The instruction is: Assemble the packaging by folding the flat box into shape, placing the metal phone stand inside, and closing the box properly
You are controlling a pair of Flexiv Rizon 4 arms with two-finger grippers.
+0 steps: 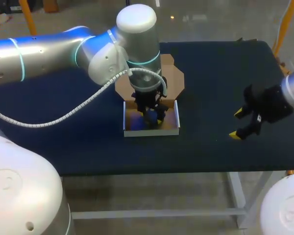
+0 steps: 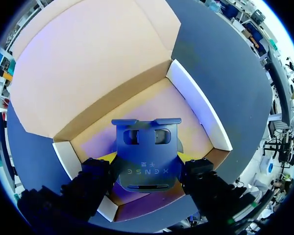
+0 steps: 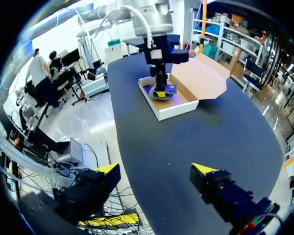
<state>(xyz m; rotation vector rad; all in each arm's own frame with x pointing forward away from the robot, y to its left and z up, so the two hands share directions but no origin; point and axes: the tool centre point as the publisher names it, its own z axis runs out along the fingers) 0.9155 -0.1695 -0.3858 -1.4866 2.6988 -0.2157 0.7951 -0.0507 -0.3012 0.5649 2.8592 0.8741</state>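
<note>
Head view, big to small. Table (image 1: 210, 88): dark cloth top. Left arm (image 1: 63, 51) comes in from the left and hangs straight down over the box (image 1: 152, 131). The box is already folded into a tray with white walls and sits mid-table. Its lid (image 1: 174, 78) is open, leaning back at a slant from the far wall.

Stand (image 2: 147, 147): dark blue metal plate with two cutouts, inside the tray and low over the floor. Can't tell if it's resting on the floor yet. Left gripper (image 2: 146, 157) is clamped on it, one yellow tip against each side edge of the plate.

Right gripper (image 1: 236, 124): fingers spread, nothing between them, over bare table near the right edge, well apart from the box.

Handling, my read:
- The stand is rigid, probably dense for its size, with a smooth finish, so likely slippery. The side-edge pinch looks right. Set it down before releasing, don't drop it.
- The box is light card and will likely skid on the cloth and crease if squeezed.
- For closing, take the lid by its free edge and brace a side wall with the other gripper.
</note>
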